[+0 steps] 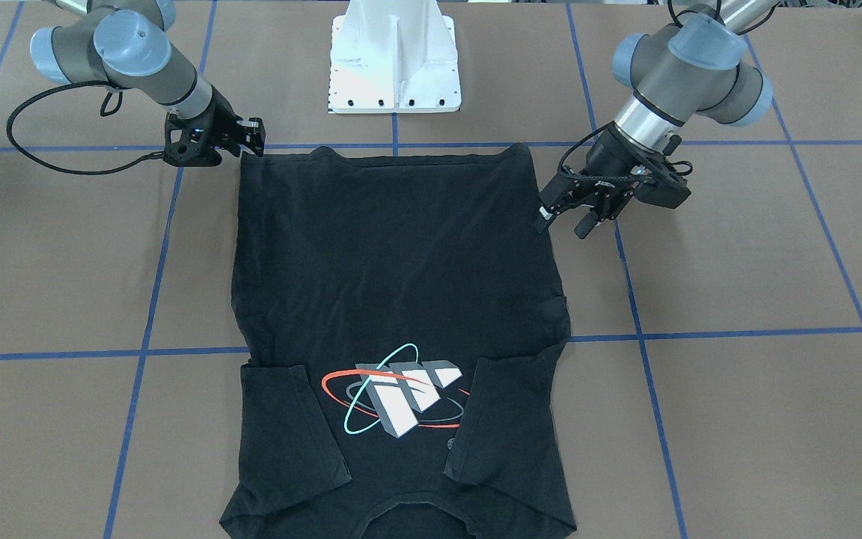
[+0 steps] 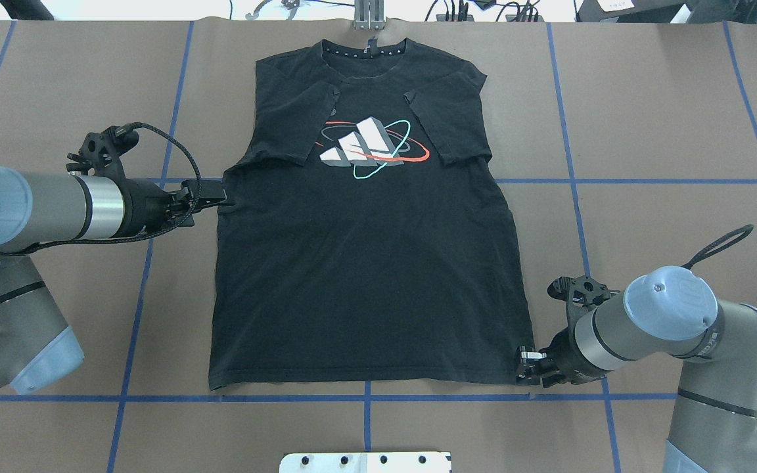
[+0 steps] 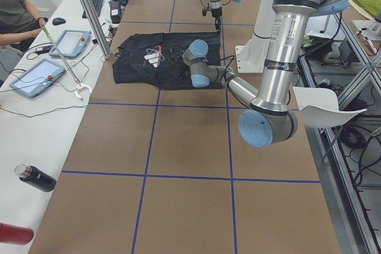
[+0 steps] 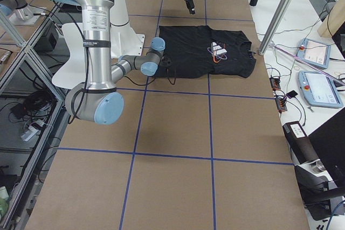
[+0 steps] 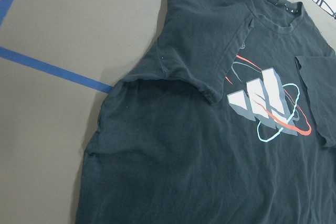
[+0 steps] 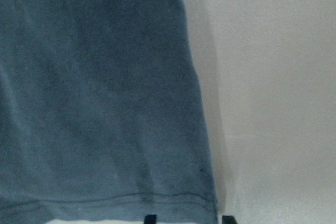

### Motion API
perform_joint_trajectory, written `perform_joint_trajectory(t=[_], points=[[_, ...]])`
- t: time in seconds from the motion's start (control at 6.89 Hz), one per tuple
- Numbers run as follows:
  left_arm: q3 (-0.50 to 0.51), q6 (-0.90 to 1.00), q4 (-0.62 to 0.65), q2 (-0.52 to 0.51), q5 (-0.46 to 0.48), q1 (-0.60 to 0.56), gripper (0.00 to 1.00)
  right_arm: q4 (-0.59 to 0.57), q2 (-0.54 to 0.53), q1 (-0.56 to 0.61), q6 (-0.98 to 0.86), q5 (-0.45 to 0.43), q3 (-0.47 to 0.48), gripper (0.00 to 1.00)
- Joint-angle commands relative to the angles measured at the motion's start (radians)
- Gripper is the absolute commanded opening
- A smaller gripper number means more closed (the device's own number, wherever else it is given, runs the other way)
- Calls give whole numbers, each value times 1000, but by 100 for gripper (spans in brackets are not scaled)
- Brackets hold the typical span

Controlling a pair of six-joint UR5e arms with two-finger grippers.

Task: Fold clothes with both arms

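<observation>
The black T-shirt (image 1: 401, 262) (image 2: 365, 276) lies flat on the brown table. Its logo (image 2: 368, 148) faces up and both sleeves are folded inward over the chest. My left gripper (image 1: 566, 219) (image 2: 214, 195) is raised over the shirt's side edge below the sleeve. Its fingers are spread, so it is open, with one pad above the cloth's edge. My right gripper (image 1: 255, 135) (image 2: 523, 368) is down at the hem corner nearest me. In the right wrist view its two fingertips (image 6: 150, 219) stand apart on either side of that corner of the shirt (image 6: 94, 103).
The white pedestal base (image 1: 395, 67) stands just behind the hem. Blue tape lines (image 2: 615, 181) cross the table. Bare brown table lies to both sides of the shirt. A person (image 3: 12, 10) sits at a side bench with tablets (image 3: 71, 43) and bottles (image 3: 36, 178).
</observation>
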Motion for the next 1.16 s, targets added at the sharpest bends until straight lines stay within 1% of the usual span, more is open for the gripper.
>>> perform_joint_trajectory(t=[0.0,0.15,0.58,1.02], points=[[4,0,0,0,0,0,100,-2,0,-1,0,-1,-7,54],[4,0,0,-1,0,0,100,-10,0,-3,0,-3,-9,53],[4,0,0,0,0,0,100,-60,29,-3,0,-3,-9,36],[4,0,0,-1,0,0,100,-73,34,2,0,-1,-7,38]])
